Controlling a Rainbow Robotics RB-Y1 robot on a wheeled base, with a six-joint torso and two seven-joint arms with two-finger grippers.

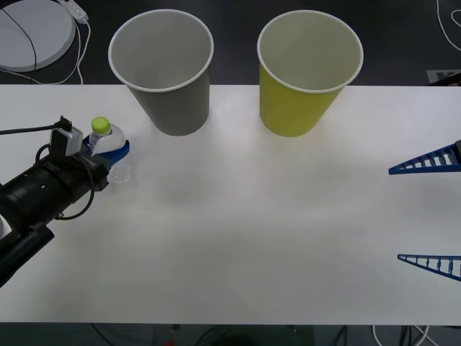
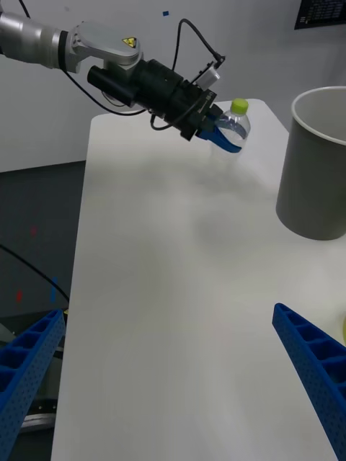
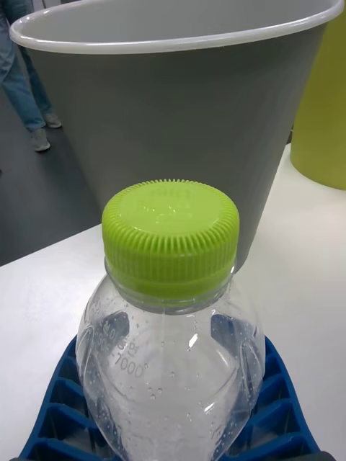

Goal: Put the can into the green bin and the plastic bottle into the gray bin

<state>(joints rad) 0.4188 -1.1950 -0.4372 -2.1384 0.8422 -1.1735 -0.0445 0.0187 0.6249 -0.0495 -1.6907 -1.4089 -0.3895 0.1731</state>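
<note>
- While the plastic bottle (image 1: 109, 150) stands upright near the left edge of the white table (image 1: 238, 231), the left gripper (image 1: 115, 153) is closed around its body; blue ribbed fingers (image 3: 277, 403) press against both sides of the clear crinkled wall, below the lime-green cap (image 3: 171, 236); droplets cling to the inside of the bottle.
- From the right wrist view, the left arm (image 2: 137, 79) reaches in over the table's edge, its gripper (image 2: 227, 133) wrapped about the bottle (image 2: 236, 124); the bottle's base looks to be on the table, though contact cannot be confirmed.
- Just beyond the bottle stands the gray bin (image 1: 164, 68), upright, mouth open, pale inside; near but not touching the bottle.
- Beside the gray bin, toward the robot's right, stands the green bin (image 1: 306, 72), also upright; the two bins are apart.
- At the table's right edge the right gripper (image 1: 432, 213) hovers with its fingers (image 2: 310, 374) spread wide, gripping nothing; it is well apart from the bottle and both bins.
</note>
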